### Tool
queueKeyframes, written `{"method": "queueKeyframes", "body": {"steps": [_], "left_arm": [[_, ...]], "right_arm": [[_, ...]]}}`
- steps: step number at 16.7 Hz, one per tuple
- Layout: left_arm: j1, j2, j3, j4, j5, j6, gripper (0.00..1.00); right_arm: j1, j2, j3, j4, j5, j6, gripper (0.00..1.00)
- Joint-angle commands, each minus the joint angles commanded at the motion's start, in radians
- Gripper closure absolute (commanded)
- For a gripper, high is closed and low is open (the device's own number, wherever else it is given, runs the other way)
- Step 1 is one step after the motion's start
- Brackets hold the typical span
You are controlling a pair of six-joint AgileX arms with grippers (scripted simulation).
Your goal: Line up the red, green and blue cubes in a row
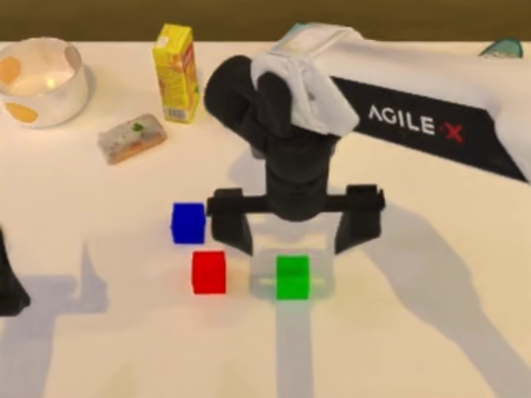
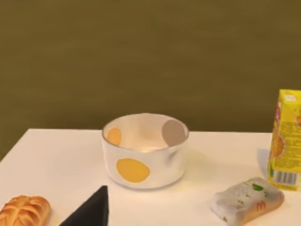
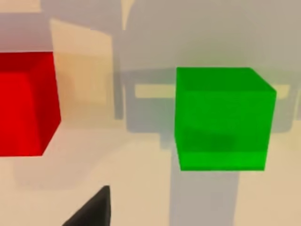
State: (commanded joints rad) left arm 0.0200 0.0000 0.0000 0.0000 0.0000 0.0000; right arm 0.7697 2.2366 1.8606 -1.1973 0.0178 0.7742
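Parked at table's left edge: left gripper (image 1: 10, 290), finger state impossible to tell. Left to right: small deep-blue cube (image 1: 187, 222); bright red cube (image 1: 208, 272) just beside; bright green cube (image 1: 292, 276) apart, level with red. Above green: right gripper (image 1: 292, 236), fingers spread wide, holding nothing, seemingly straddling for pickup or release.

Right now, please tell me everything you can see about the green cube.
The green cube is small, plain bright green, solid-looking with smooth faces. It sits flat on the white table, right of the red cube with a gap between. The right gripper hangs open above it; nothing touches it.
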Motion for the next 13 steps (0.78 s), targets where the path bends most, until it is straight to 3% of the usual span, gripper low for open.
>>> {"method": "queueKeyframes", "body": {"steps": [7, 13], "left_arm": [[-0.003, 0.009, 0.008, -0.006, 0.001, -0.002, 0.00], [-0.065, 0.256, 0.244, -0.156, 0.005, -0.058, 0.00]], "right_arm": [[-0.008, -0.015, 0.006, -0.009, 0.002, -0.006, 0.00], [-0.104, -0.262, -0.202, 0.126, 0.056, -0.117, 0.00]]}}
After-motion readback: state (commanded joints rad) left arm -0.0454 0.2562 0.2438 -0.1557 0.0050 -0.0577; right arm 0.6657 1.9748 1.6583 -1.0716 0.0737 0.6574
